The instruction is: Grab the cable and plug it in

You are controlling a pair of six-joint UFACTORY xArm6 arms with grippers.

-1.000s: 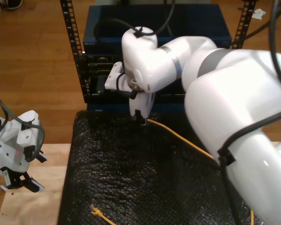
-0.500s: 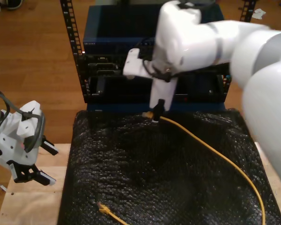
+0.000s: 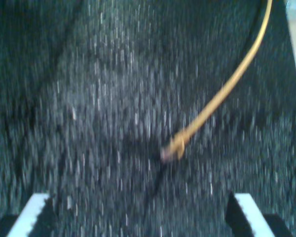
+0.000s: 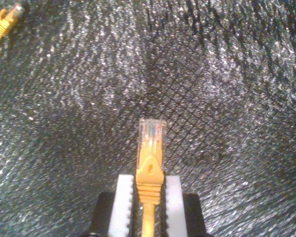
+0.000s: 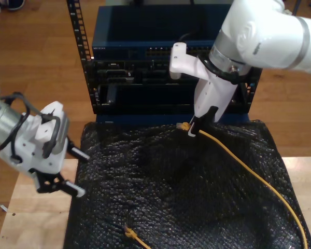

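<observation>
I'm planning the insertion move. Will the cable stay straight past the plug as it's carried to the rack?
Probably not: the cable sags and curves across the black mat, so it looks floppy. The short plug pinched by my second pincer looks rigid, likely holding its aim.

Glossy black bubble-wrap mat [image 5: 171, 197], crinkly and specular, smooth yellow-orange cable [image 5: 249, 168] jacket, clear plastic plug [image 4: 151, 132], glossy white arm shells [image 5: 259, 28], matt wood tabletop [image 5: 33, 218], dark metal rack [image 5: 171, 67]

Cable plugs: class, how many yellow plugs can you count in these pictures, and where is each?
2. One plug is clamped in my second gripper near the rack; the other plug lies loose on the black mat's near edge.
</observation>
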